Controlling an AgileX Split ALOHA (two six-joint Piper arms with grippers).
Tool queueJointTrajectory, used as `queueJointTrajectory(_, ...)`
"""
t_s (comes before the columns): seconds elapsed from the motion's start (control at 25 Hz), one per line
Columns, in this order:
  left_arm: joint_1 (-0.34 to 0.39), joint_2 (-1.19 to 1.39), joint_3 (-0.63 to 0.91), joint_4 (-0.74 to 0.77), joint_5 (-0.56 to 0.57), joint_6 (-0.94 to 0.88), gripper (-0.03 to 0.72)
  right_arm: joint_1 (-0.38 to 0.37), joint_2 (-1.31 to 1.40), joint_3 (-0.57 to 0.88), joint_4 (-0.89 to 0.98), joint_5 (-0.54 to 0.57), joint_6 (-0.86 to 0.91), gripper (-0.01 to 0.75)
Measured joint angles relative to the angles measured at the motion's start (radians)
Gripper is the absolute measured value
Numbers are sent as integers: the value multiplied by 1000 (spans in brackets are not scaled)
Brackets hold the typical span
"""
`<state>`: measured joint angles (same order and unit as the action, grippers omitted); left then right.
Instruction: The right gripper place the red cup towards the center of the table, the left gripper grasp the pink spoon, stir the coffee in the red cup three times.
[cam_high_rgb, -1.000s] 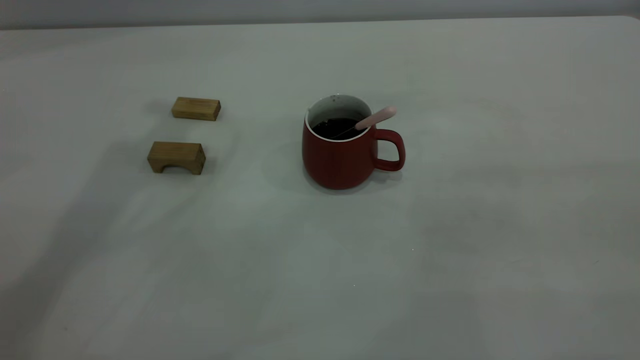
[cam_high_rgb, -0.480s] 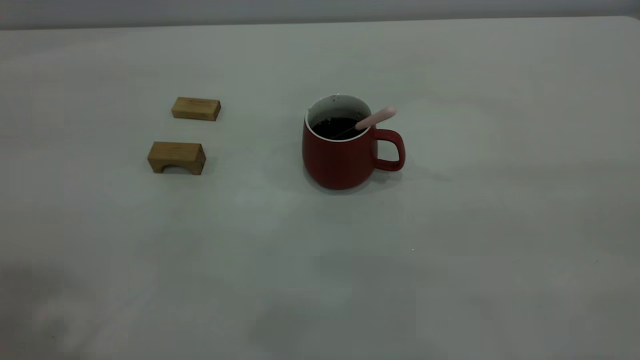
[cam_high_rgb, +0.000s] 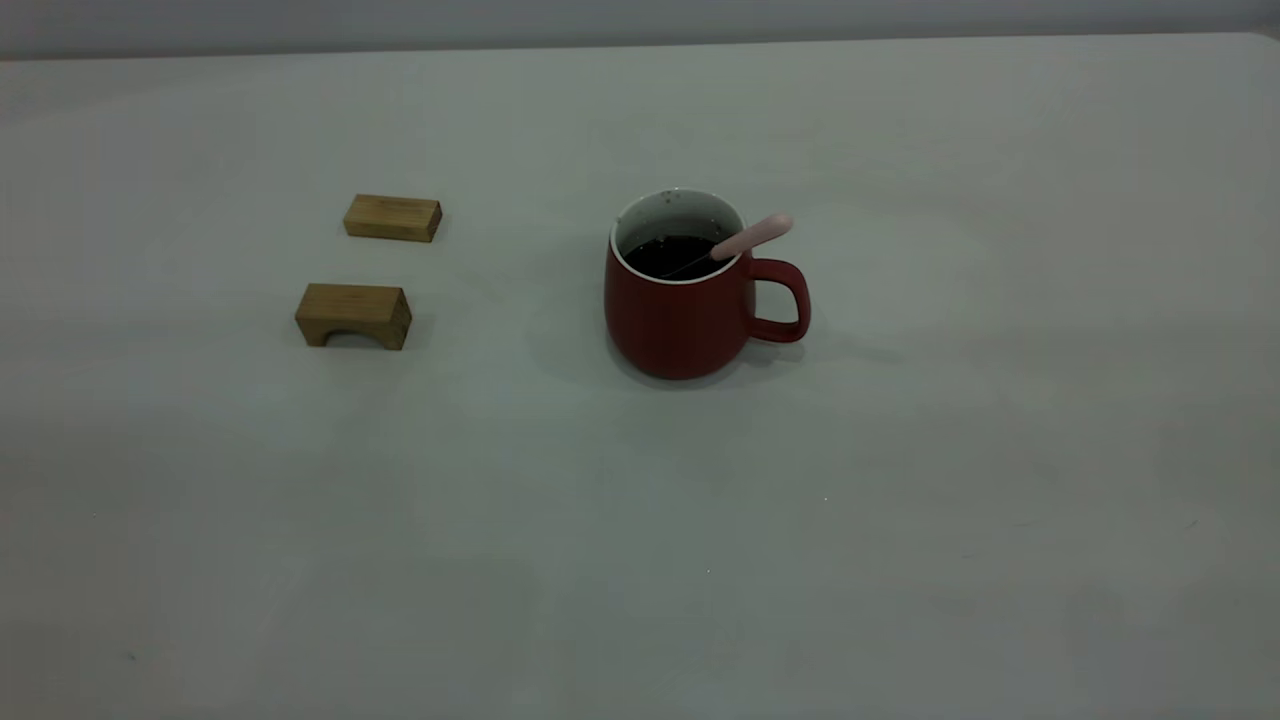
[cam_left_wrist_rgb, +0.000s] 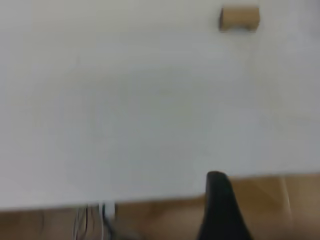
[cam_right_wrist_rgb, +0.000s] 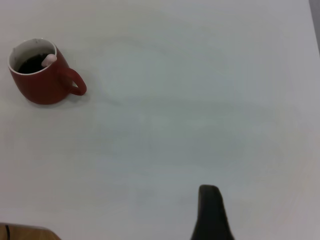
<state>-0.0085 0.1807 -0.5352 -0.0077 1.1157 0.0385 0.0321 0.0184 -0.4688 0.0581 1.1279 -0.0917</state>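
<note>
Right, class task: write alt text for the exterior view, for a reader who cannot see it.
A red cup of dark coffee stands near the middle of a pale table, its handle pointing to the view's right, with a pink spoon leaning on its rim. Two wooden blocks lie apart to its left, one with an arched underside. No robot arm shows.

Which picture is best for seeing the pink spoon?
The exterior view: the pink spoon leans on the red cup rim, handle sticking out. The right wrist view shows only its pink tip, far off. The left wrist view misses it.
</note>
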Motion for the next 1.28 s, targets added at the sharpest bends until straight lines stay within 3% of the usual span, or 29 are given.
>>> queueJointTrajectory(0.6,0,-196,49,-1,9,-20,550,0,0,0,0,0,0,585)
queueJointTrajectory(1.28,0,-199,49,-1,12,-21,550,0,0,0,0,0,0,585)
